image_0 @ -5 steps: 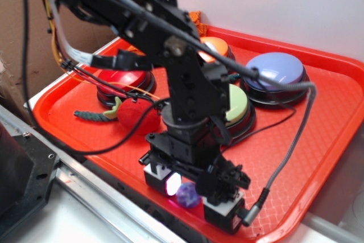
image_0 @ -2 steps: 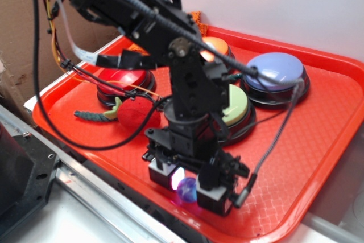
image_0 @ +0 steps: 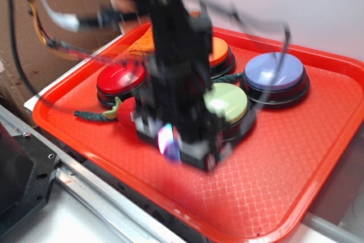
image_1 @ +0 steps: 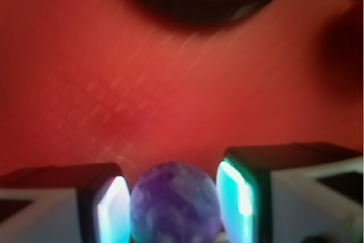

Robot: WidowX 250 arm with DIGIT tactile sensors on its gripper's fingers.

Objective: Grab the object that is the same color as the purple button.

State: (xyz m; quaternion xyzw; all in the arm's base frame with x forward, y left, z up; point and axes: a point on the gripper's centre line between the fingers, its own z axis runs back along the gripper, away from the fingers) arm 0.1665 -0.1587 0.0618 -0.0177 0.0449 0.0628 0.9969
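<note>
The small purple ball (image_1: 175, 203) sits pinched between the two lit fingers (image_1: 112, 210) of the claw (image_1: 173, 200), which is closed snugly on it, above the red tray (image_0: 296, 163). Ahead of the claw lies the pale green button (image_0: 226, 102); the purple button (image_0: 274, 72) is farther off. The ball is glossy and round, so it may squirt out if the grip slackens or the arm jolts.

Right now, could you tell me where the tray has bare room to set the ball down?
Free: the tray's right side and near-right corner, below the purple button. Crowded: the far-left part, with the red, orange and green buttons and the fuzzy toy.
</note>
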